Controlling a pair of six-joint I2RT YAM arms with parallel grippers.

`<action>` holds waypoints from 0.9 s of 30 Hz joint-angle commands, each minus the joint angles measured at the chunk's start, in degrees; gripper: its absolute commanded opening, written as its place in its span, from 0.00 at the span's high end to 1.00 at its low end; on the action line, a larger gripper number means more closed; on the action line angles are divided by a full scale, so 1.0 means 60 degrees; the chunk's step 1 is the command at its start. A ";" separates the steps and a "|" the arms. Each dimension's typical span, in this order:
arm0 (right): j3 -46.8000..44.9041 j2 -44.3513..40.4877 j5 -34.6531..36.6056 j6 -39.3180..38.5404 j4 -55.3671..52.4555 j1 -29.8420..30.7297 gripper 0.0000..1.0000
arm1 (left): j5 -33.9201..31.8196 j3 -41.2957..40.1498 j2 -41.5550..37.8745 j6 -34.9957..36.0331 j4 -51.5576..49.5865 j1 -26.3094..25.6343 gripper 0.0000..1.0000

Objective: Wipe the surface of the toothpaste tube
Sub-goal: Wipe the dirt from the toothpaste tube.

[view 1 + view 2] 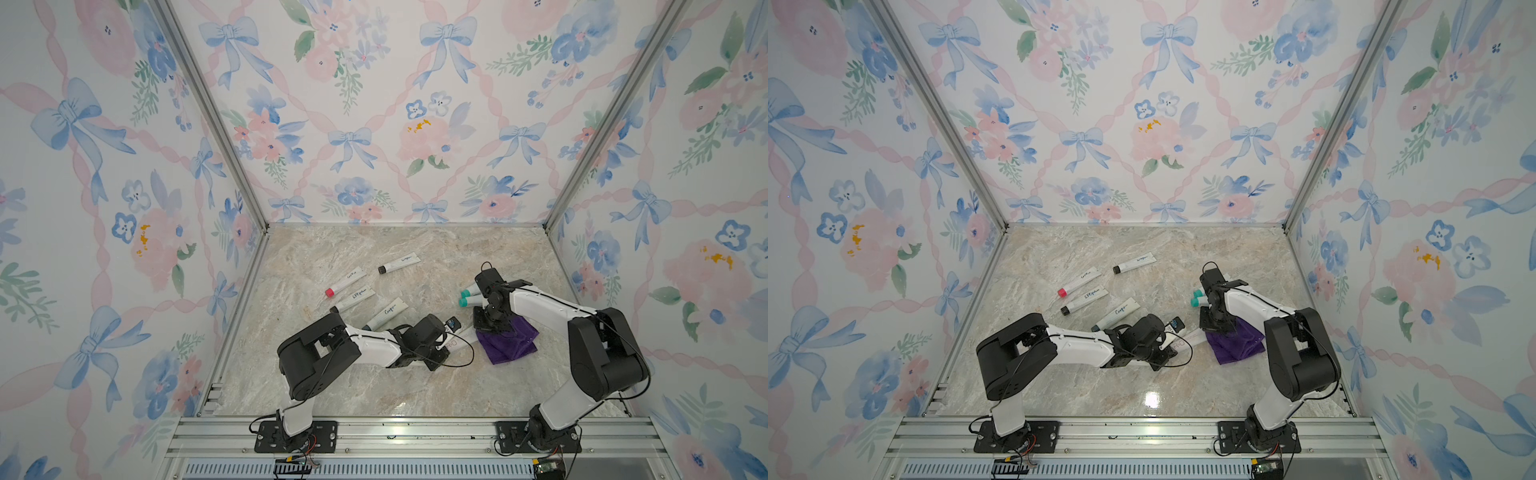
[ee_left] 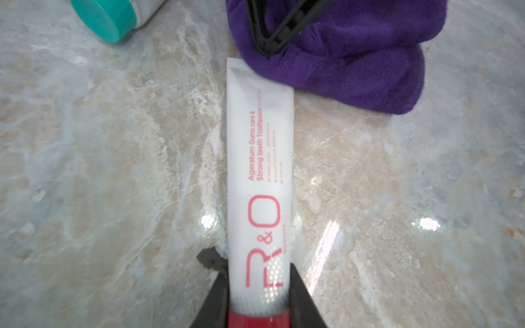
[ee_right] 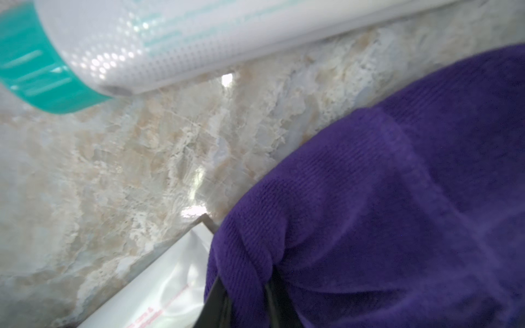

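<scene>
A: Starting left: four spare tubes (image 1: 353,300) scattered on the bench (image 1: 374,386). In the way?

B: No, well apart from the work. Best left alone.

A: Then the left jaws?

B: Clenched on the tube (image 2: 260,170) at its red cap (image 2: 257,319), print facing up, body low along the bench. Touching it or just lifted, hard to tell. Hold firm and level, but squeeze no harder than needed, or risk a kink near the cap.

A: And the cloth (image 2: 355,56)?

B: Purple, bunched, pinched tight in the right jaws and lapped over one corner of the tube's crimped tail. Most of the printed face bare, so probably the very start of a pass.

A: How to wipe well, then?

B: Press down lightly and draw along the length from tail toward cap, stopping short of the left jaws. Keep a thick fold under the tips, never bare tips on the tube. Afterwards, roll the tube a little to reach the sides.

A: Anything to mind further right?

B: Two teal-capped tubes (image 1: 466,293) just beside the right jaws. Keep strokes clear of them to avoid a knock.
</scene>
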 commanded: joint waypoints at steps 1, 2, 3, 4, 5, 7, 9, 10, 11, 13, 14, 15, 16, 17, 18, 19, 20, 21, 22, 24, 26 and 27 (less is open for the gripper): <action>0.0029 0.0334 0.0314 -0.0109 -0.0323 0.0204 0.81 | -0.0305 0.0022 0.0353 0.0133 -0.0404 -0.0032 0.80; -0.0015 0.0315 0.0044 -0.0071 -0.0237 0.0341 0.81 | -0.0309 0.0022 0.0362 0.0127 -0.0394 -0.0036 0.80; -0.0057 0.0298 -0.0192 -0.0044 -0.0163 0.0491 0.81 | -0.0322 0.0013 0.0359 0.0125 -0.0393 -0.0032 0.80; -0.0073 0.0291 -0.0423 -0.0013 -0.0091 0.0630 0.81 | -0.0324 0.0021 0.0367 0.0132 -0.0394 -0.0041 0.80; -0.0106 0.0281 -0.0685 0.0018 -0.0038 0.0798 0.81 | -0.0324 0.0016 0.0378 0.0137 -0.0393 -0.0032 0.80; -0.0139 0.0249 -0.1216 0.0070 0.0077 0.1113 0.81 | -0.0323 0.0033 0.0390 0.0131 -0.0401 -0.0033 0.80; -0.0182 0.0184 -0.1784 0.0149 0.0182 0.1382 0.81 | -0.0323 0.0033 0.0384 0.0138 -0.0393 -0.0032 0.80; -0.0184 0.0139 -0.1976 0.0190 0.0213 0.1480 0.81 | -0.0322 0.0022 0.0386 0.0127 -0.0393 -0.0043 0.80; -0.0208 0.0060 -0.2192 0.0238 0.0255 0.1567 0.81 | -0.0324 0.0019 0.0370 0.0138 -0.0393 -0.0032 0.80; -0.0299 -0.0208 -0.2646 0.0349 0.0392 0.1675 0.80 | -0.0324 0.0024 0.0373 0.0125 -0.0394 -0.0039 0.80; -0.0361 -0.0363 -0.2906 0.0412 0.0480 0.1678 0.80 | -0.0325 0.0026 0.0366 0.0135 -0.0386 -0.0033 0.80; -0.0422 -0.0471 -0.3109 0.0447 0.0568 0.1672 0.80 | -0.0324 0.0024 0.0363 0.0136 -0.0393 -0.0032 0.80; -0.0461 -0.0538 -0.3234 0.0490 0.0598 0.1659 0.80 | -0.0327 0.0024 0.0363 0.0139 -0.0393 -0.0045 0.80; -0.0493 -0.0599 -0.3367 0.0520 0.0660 0.1612 0.80 | -0.0323 0.0024 0.0355 0.0135 -0.0392 -0.0033 0.80; -0.0526 -0.0610 -0.3442 0.0533 0.0688 0.1558 0.80 | -0.0322 0.0023 0.0360 0.0132 -0.0393 -0.0034 0.80; -0.0552 -0.0603 -0.3432 0.0513 0.0684 0.1477 0.80 | -0.0317 0.0015 0.0357 0.0129 -0.0393 -0.0039 0.80; -0.0552 -0.0529 -0.3257 0.0460 0.0584 0.1361 0.80 | -0.0317 0.0021 0.0350 0.0134 -0.0393 -0.0039 0.80; -0.0518 -0.0442 -0.2923 0.0381 0.0424 0.1251 0.80 | -0.0319 0.0013 0.0338 0.0137 -0.0393 -0.0039 0.80; -0.0480 -0.0354 -0.2587 0.0314 0.0282 0.1144 0.81 | -0.0333 0.0010 0.0334 0.0129 -0.0390 -0.0040 0.80; -0.0436 -0.0196 -0.1942 0.0178 0.0070 0.0874 0.81 | -0.0337 -0.0011 0.0309 0.0138 -0.0393 -0.0039 0.80; -0.0363 -0.0118 -0.1170 0.0105 -0.0107 0.0618 0.81 | -0.0345 -0.0006 0.0312 0.0126 -0.0394 -0.0032 0.80; -0.0342 -0.0104 -0.0806 0.0070 -0.0191 0.0483 0.81 | -0.0344 -0.0010 0.0310 0.0116 -0.0393 -0.0032 0.80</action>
